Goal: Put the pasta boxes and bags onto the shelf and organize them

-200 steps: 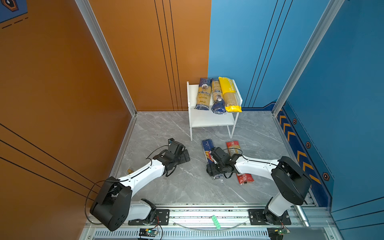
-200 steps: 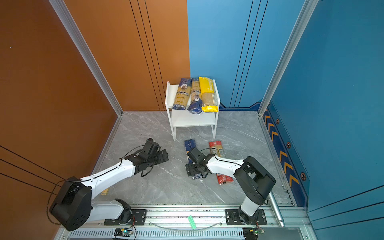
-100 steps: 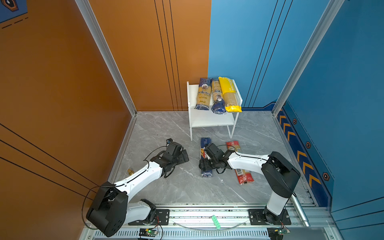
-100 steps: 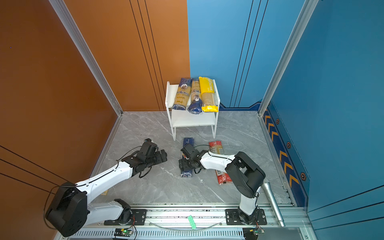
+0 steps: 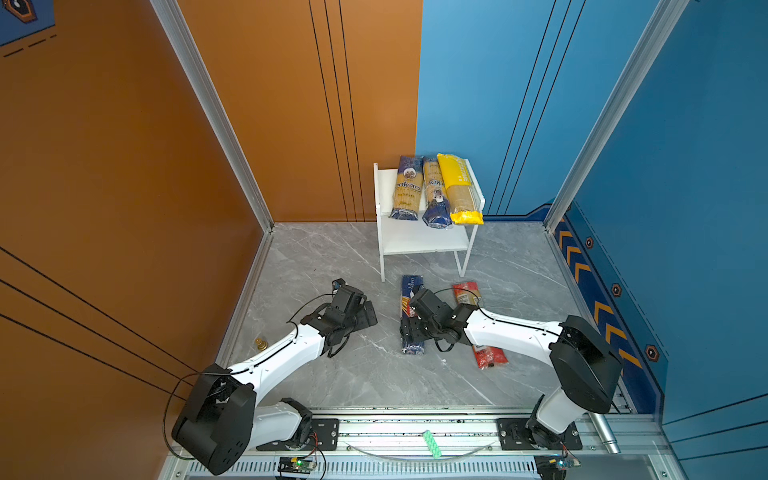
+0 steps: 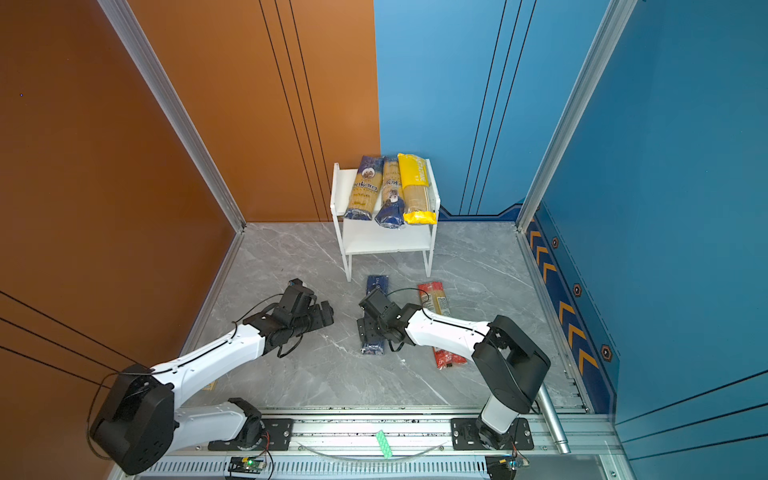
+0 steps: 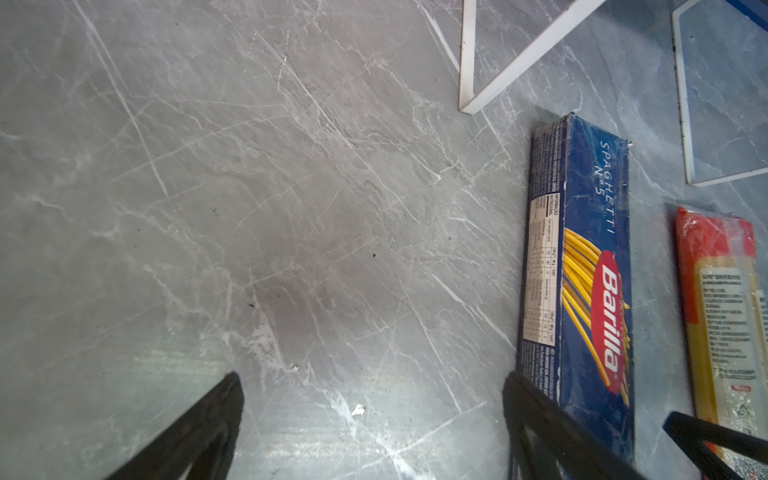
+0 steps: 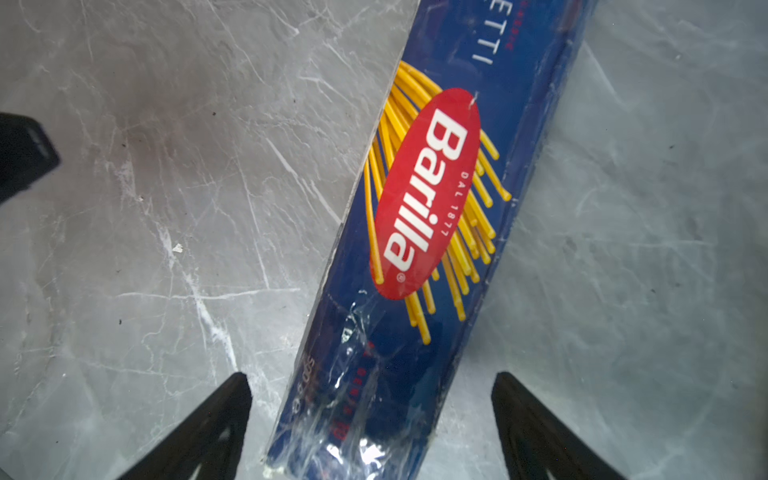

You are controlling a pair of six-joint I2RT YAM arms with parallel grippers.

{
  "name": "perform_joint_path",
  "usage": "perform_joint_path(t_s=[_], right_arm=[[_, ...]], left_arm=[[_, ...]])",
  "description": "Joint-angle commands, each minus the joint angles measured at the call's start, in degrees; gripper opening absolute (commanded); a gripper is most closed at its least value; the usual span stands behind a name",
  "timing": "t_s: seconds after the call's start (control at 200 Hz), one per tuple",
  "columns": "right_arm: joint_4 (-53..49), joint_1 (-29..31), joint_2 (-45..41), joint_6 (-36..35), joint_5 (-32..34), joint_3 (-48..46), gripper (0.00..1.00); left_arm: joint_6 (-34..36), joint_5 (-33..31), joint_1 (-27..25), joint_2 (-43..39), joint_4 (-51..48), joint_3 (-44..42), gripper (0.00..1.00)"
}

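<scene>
Right wrist view: right end effector (image 8: 370,376) spread wide astride the Barilla pack (image 8: 436,187), which lies on the worktop (image 5: 332,257) before the shelf (image 5: 419,245); left end effector (image 7: 370,374) wide, empty, also before it.

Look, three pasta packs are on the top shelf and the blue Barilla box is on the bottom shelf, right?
Not quite. The three pasta packs are on the top board of the shelf, but the blue Barilla box lies on the floor in front of it, not on the bottom board. Both top views show this.
</scene>
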Motion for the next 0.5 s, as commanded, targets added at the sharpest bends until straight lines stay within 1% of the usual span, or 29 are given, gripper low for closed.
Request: perform_joint_path(t_s=[0.0,0.125,0.19,0.315,0.381,0.496], right_arm=[[-4.15,1.9,-0.35,2.84,5.43,-1.3,0.89],[-4.96,1.54,-1.05,2.59,5.85,-1.65,0.89],[-5.78,0.53,-2.08,2.24,5.7,-2.02,0.89],[-6.16,-2.97,-5.54,1.15,4.56,-3.66,0.89],[-6.74,-4.95,-7.72,0.07,4.4,-4.44,0.89],[-8.83,-8.59,-11.42,-2.01,4.46,-5.15,0.89]], left_arm=[[0.03,0.75,0.48,1.02,0.46,-0.53,0.98],[1.4,2.43,-0.09,0.94,0.81,-0.46,0.98],[2.0,2.19,-1.14,0.51,0.78,-0.49,0.98],[3.79,-0.38,-5.19,-1.17,1.31,-0.43,0.98],[3.99,0.58,-6.79,-2.03,1.83,-0.29,0.98],[2.09,1.26,-9.5,-3.17,2.35,-0.14,0.98]])
